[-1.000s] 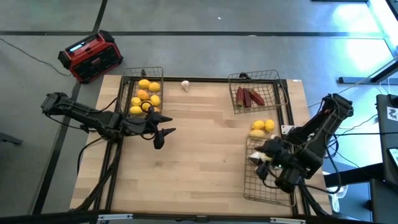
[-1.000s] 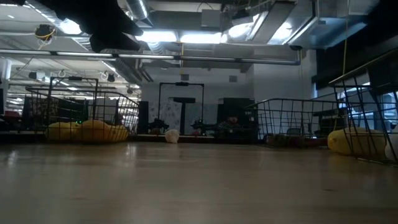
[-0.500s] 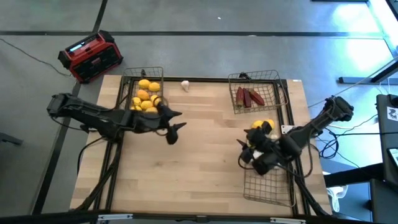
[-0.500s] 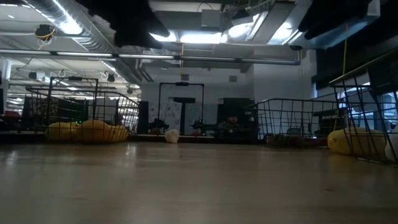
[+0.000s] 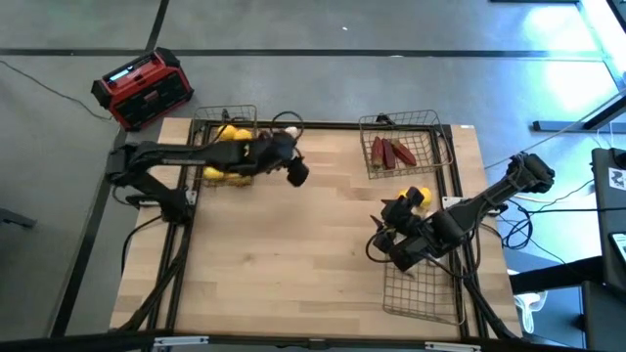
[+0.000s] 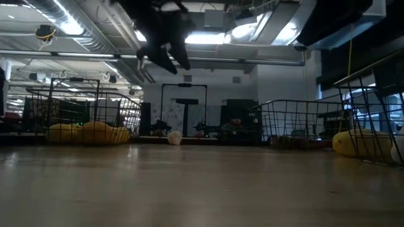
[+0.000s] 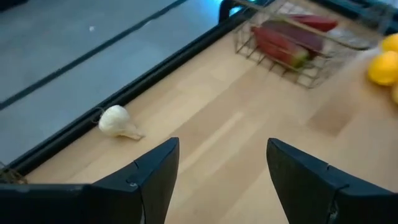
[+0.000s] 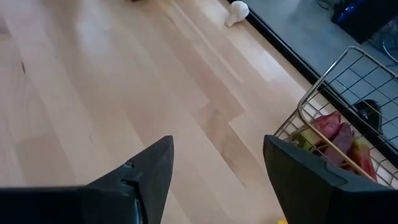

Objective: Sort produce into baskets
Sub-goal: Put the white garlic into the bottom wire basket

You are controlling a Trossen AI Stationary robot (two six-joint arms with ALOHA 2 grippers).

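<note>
The left hand (image 5: 298, 174) hangs above the tabletop (image 5: 293, 264) just beside the far-left basket (image 5: 200, 125), its two fingers (image 7: 152, 171) spread apart with nothing between them. In the left wrist view a white garlic bulb (image 7: 116, 122) lies ahead of those fingers, alone on the wood near the far edge of the tabletop. In the low view the same hand (image 6: 169, 60) shows as a dark shape high above the surface, clear of the wood.

The far-left basket holds a heap of yellow and orange lemons (image 5: 217, 166), partly hidden under the left arm. The far-right basket (image 5: 435, 118) holds the dark red pieces (image 5: 391, 153). Two loose lemons (image 5: 416, 197) lie on the tabletop between that basket and the near-right basket (image 5: 423, 305), touching or nearly touching the right arm.

The right hand (image 5: 377, 246) hovers over the tabletop at the inner edge of the near-right basket, its fingers (image 8: 146, 174) also parted and empty. A red-and-black box (image 5: 142, 88) stands on the floor beyond the tabletop's far-left corner.
</note>
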